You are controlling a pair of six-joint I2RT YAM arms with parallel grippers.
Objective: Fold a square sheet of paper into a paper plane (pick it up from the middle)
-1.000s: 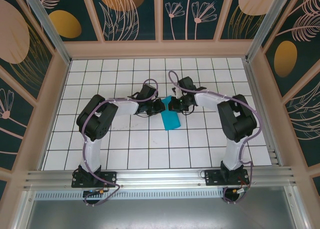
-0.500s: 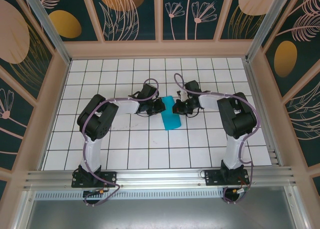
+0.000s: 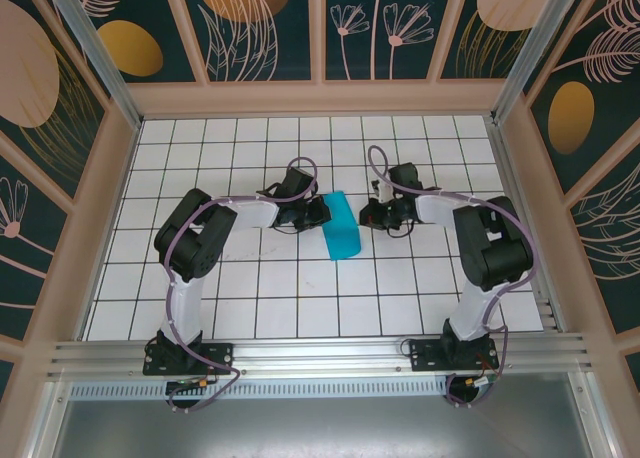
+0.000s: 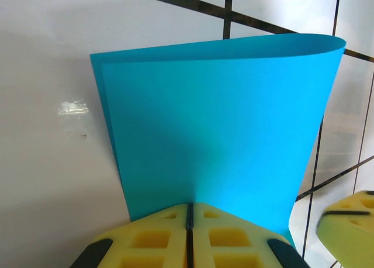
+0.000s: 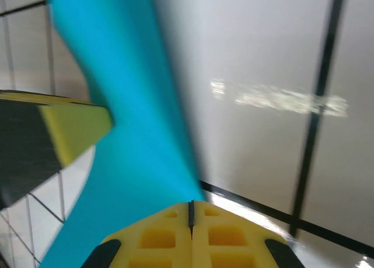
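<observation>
Folding step: first half-fold, judging by a sheet doubled over but uncreased.
Paper: the square sheet of paper [image 4: 216,122] rests on the bench [image 3: 250,288] between the arms, its bend rounded.
Left end effector [image 4: 189,213]: pads closed, pressing both layers down onto the bench.
Right end effector [image 3: 373,216]: closed, apparently empty, just beside the sheet.
Doing it well: hold the edges matched, then press the bend flat, sweeping along it.
</observation>
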